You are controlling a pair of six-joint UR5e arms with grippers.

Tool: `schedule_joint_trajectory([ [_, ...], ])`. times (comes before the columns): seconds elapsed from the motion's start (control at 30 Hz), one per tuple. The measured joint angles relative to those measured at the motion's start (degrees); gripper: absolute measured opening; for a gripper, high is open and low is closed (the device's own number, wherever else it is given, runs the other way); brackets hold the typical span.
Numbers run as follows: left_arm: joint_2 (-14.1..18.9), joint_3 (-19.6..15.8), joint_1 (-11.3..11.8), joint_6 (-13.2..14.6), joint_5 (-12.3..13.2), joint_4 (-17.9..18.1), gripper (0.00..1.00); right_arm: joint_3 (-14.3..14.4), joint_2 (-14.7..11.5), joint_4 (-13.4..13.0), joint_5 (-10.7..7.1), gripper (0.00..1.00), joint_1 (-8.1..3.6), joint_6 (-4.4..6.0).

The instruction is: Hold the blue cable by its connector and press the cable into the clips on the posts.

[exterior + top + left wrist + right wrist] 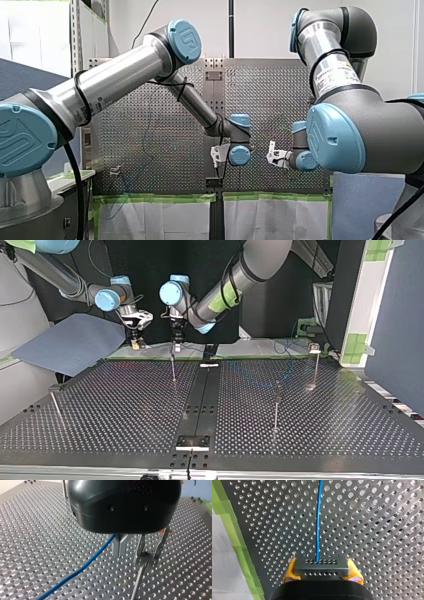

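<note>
R tool [322, 573] clamps connector [321, 565], L tool [120, 548] pinches blue cable [82, 568] beside clip [149, 555].

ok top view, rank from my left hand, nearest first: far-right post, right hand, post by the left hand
1. Post, right beside the left hand.
2. Right hand, next over at the view's left.
3. Far-right post, far off at the view's right.
</note>
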Motion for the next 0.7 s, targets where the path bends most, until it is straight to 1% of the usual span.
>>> schedule_joint_trajectory([
  [0.13,-0.81,-0.02,-0.71,0.2,-0.2,-0.02,0.01,-0.07,0.01,-0.05,0.05,0.0,0.0,-0.02],
  [0.23,-2.09,-0.01,-0.71,0.26,0.32,0.73,0.01,-0.34,0.01,-0.03,0.02,0.0,0.0,-0.03],
  [0.37,-3.35,-0.01,-0.11,0.23,1.27,1.68,0.01,-0.73,0.01,0.03,-0.01,0.0,0.0,-0.03],
  [0.7,-3.64,0.03,2.01,0.54,3.34,1.93,0.01,-1.08,0.02,0.06,-0.07,0.0,0.0,-0.03],
])
